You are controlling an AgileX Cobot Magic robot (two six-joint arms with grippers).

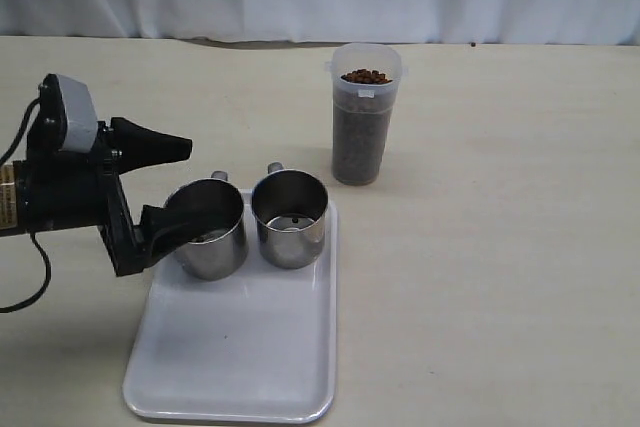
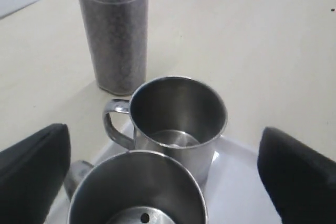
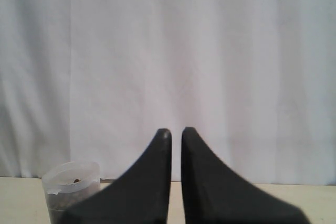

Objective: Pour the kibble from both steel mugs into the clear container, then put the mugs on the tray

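The left mug (image 1: pixel 212 232) and the right mug (image 1: pixel 290 219) stand upright, side by side, on the far end of the tray (image 1: pixel 240 347). Both look empty. The clear container (image 1: pixel 362 137), full of kibble (image 1: pixel 366 77), stands beyond the tray's far right corner. The left gripper (image 1: pixel 172 187) reaches in level from off the tray's left edge, with its fingers spread at the left mug. Contact cannot be confirmed. The likely next move is to retract along that axis. The right gripper (image 3: pixel 175 132) is closed and empty.
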